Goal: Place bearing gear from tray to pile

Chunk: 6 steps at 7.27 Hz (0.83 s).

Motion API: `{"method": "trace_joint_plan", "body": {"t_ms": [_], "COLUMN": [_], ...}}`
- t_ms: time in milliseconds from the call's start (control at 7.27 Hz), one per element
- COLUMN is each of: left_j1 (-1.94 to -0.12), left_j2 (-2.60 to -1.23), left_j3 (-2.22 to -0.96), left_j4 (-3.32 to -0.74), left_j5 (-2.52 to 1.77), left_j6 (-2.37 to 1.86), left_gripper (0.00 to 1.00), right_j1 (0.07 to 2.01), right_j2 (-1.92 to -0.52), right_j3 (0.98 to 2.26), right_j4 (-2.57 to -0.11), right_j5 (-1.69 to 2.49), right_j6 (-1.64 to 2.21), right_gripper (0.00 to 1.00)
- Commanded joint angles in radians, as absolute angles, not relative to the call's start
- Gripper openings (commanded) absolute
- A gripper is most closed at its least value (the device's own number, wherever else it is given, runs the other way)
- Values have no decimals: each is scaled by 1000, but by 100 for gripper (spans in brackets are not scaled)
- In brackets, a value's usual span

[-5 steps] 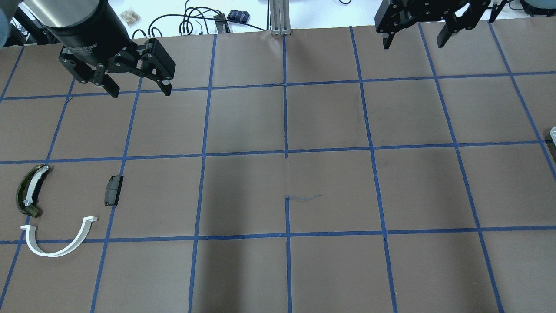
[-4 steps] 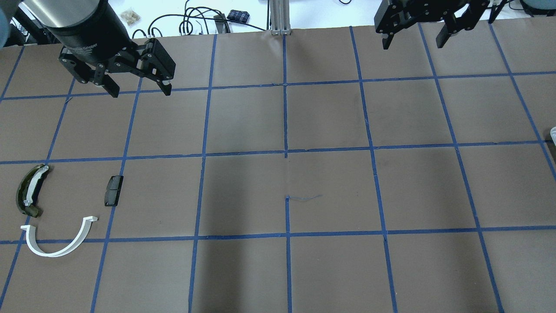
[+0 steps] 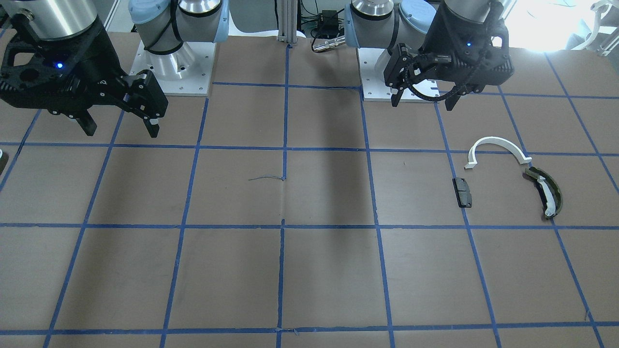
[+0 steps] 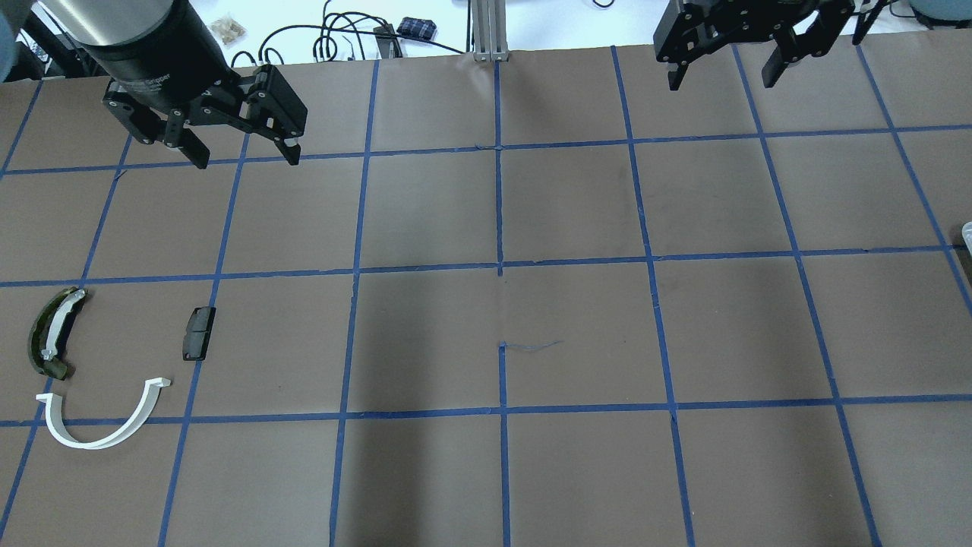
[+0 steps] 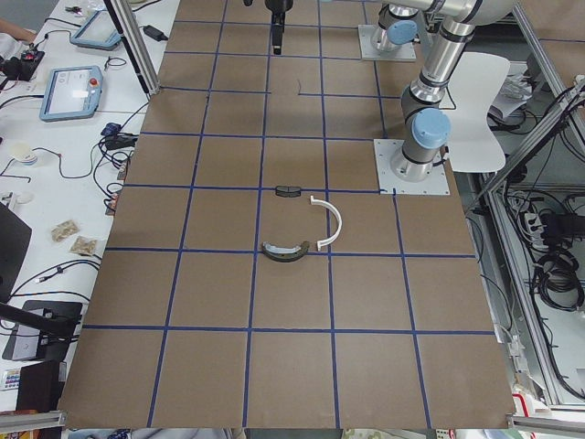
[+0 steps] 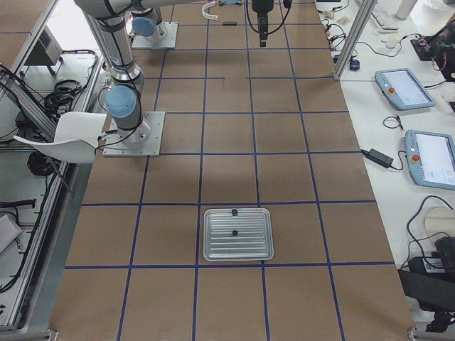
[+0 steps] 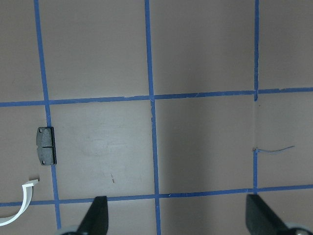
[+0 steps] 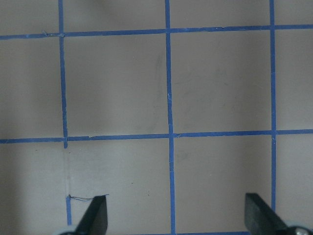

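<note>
The pile lies on the table's left part: a white half-ring arc (image 4: 102, 427), an olive curved shoe (image 4: 50, 334) and a small black pad (image 4: 198, 333). It also shows in the front view, with arc (image 3: 498, 143), shoe (image 3: 546, 191) and pad (image 3: 463, 192). The metal tray (image 6: 238, 249) holds two small dark parts (image 6: 233, 212), too small to tell which is the bearing gear. My left gripper (image 4: 244, 158) is open and empty, beyond the pile. My right gripper (image 4: 721, 78) is open and empty, at the far right.
The tray's edge just shows at the overhead view's right border (image 4: 968, 232). A loose blue thread (image 4: 531, 346) lies at the table's middle. Cables and a metal post (image 4: 486, 30) stand beyond the far edge. The left wrist view shows the pad (image 7: 47, 146) and the arc's end (image 7: 22, 203).
The right gripper has not moved. The left gripper and the pile's parts have not moved. Both grippers stay open.
</note>
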<state>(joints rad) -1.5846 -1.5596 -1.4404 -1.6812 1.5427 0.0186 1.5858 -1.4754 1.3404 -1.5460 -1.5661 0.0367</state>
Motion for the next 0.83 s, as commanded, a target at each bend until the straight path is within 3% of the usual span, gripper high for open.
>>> {"method": "trace_joint_plan", "body": {"t_ms": [0, 688], "left_j1": [-1585, -1585], "left_j2": [-1559, -1557], "left_j3": [-1440, -1440], "left_j4": [-1681, -1681], "left_j5": [1543, 1542], "left_j6": [18, 18], "left_gripper": [100, 100], "right_j1": [1586, 1515], "right_j2": [-1476, -1473], "right_j3": [1341, 1327], "right_j4": [-1545, -1523], "right_j5": [-1566, -1562], "right_j6": [37, -1], "right_gripper": [100, 100]}}
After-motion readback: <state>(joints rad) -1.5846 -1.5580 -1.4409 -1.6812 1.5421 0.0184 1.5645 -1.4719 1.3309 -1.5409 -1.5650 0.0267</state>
